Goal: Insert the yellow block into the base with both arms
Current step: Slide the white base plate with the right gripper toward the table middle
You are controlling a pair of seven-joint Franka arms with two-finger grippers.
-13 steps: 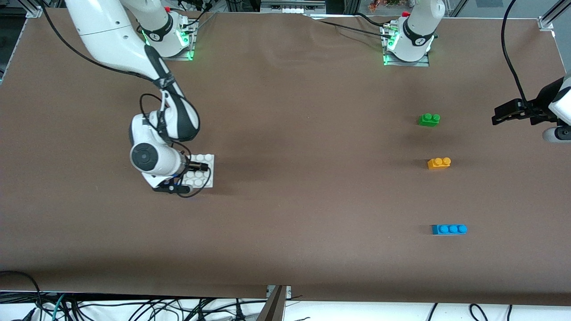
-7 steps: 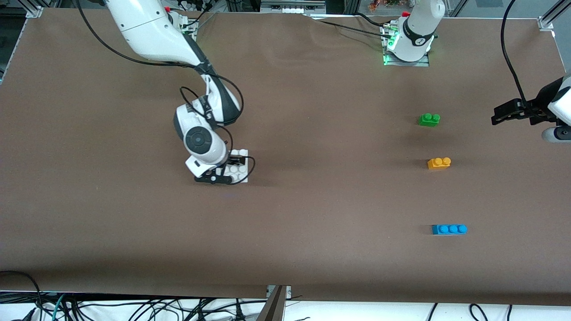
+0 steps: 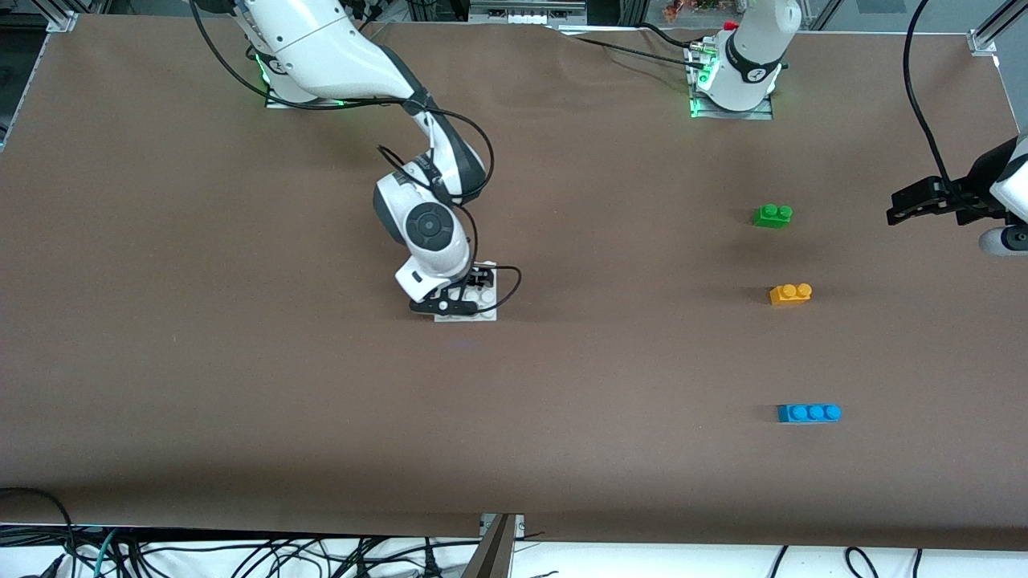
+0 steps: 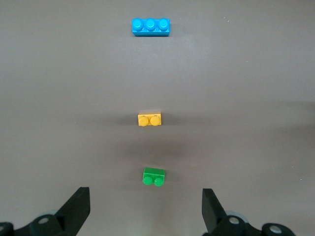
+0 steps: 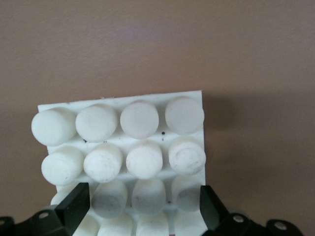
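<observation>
Front view: right claw [image 3: 480, 282] open around base [image 3: 484, 309] mid-table; left claw [image 3: 899, 210] released near table edge [image 3: 1013, 104].

Right claw [image 3: 480, 282] low at mid-table (fingers spread); left claw [image 3: 903, 206] waits aloft, open.

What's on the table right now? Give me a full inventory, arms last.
base: one, white, on the table near its middle, under the right tool.
yellow block: one, orange-yellow, toward the left arm's end, between the other two bricks.
green brick: one, green, farther from the front camera than the yellow block.
blue brick: one, blue, three studs, nearest the front camera.
table: one, brown.
right tool: one, black, fingers either side of the base.
left tool: one, black, open, raised at the left arm's end, waiting.
</observation>
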